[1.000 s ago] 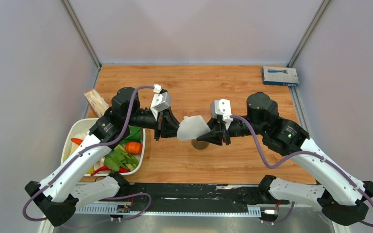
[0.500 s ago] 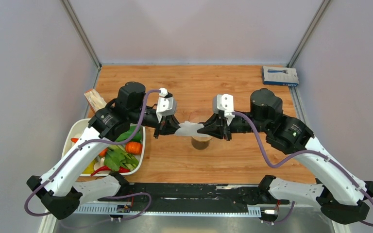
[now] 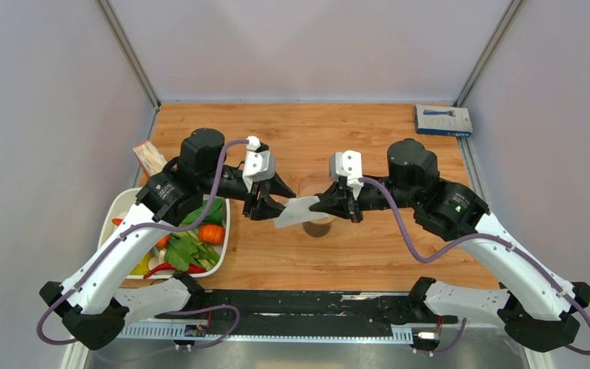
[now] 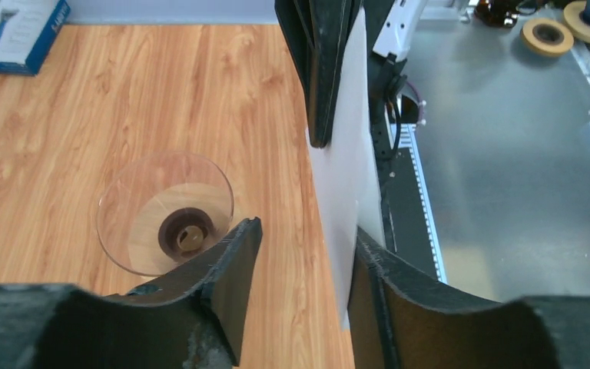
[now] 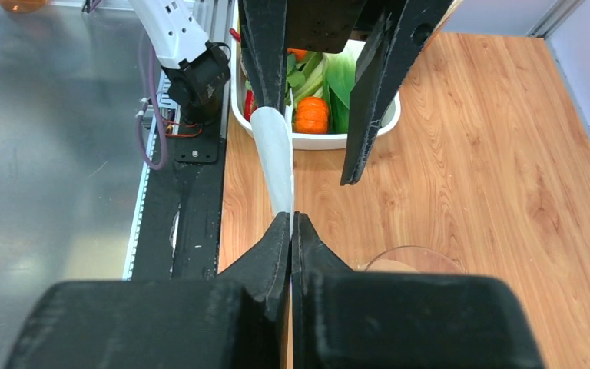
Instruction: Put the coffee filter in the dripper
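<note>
Right pincer (image 5: 290, 221) clamps the coffee filter (image 5: 275, 154) by its edge; open left pincer (image 4: 305, 231) straddles its other end.

Bright, even light is cast from overhead, with only faint, soft shadows thrown on the wooden table (image 3: 369, 261) under the right gripper (image 3: 319, 206). Fingers (image 5: 261, 269) nearest each wrist lens are rendered dark and soft. A dull sheen is seen on the metal bench (image 4: 507, 154) right of the left gripper (image 4: 305, 234), and the coffee filter (image 3: 296, 212) between them is washed almost featureless white.
</note>
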Available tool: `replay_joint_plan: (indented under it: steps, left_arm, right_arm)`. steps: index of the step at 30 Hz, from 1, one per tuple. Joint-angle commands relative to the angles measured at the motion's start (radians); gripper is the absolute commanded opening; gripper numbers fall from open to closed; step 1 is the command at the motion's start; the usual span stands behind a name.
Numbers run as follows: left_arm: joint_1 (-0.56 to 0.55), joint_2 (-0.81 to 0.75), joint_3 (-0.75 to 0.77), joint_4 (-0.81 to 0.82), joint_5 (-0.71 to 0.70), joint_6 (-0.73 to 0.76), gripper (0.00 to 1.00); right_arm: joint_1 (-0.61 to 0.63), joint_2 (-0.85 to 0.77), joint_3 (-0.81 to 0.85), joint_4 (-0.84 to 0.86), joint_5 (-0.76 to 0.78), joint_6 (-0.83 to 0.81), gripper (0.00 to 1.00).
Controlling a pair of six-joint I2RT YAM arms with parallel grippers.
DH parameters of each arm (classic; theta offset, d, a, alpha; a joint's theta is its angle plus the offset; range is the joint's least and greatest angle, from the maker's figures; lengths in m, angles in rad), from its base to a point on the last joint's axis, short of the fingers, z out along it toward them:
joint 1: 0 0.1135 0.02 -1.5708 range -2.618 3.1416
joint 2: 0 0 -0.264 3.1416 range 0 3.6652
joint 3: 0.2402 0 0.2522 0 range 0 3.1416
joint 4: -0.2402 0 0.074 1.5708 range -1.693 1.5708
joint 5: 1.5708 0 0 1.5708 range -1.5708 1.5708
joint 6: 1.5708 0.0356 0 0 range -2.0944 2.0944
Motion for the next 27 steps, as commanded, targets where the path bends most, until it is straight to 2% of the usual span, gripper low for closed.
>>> replay_joint_plan:
  steps: [1, 8, 11, 18, 23, 25, 27]
  left_arm:
    - [-0.002, -0.048, -0.05, 0.229, -0.001, -0.153, 0.56]
    - [-0.021, -0.024, -0.089, 0.298, 0.018, -0.221, 0.59]
    - [-0.027, -0.032, -0.137, 0.387, 0.009, -0.285, 0.64]
    - [-0.033, -0.057, -0.234, 0.55, -0.019, -0.391, 0.66]
    - [-0.043, -0.064, -0.281, 0.649, -0.008, -0.448, 0.65]
    - [-0.048, -0.056, -0.285, 0.657, 0.001, -0.46, 0.62]
    - [-0.05, -0.052, -0.289, 0.673, 0.013, -0.479, 0.55]
  right_arm:
    - [-0.002, 0.0, 0.011, 0.037, -0.049, 0.0, 0.0]
    - [-0.002, 0.0, -0.003, 0.095, -0.068, 0.034, 0.0]
    - [-0.002, 0.0, -0.011, 0.118, -0.083, 0.054, 0.0]
    - [-0.001, -0.004, -0.031, 0.147, -0.107, 0.077, 0.0]
    - [-0.001, -0.01, -0.048, 0.173, -0.116, 0.101, 0.0]
    - [-0.002, -0.012, -0.052, 0.179, -0.117, 0.104, 0.0]
    - [-0.001, -0.014, -0.056, 0.183, -0.115, 0.104, 0.0]
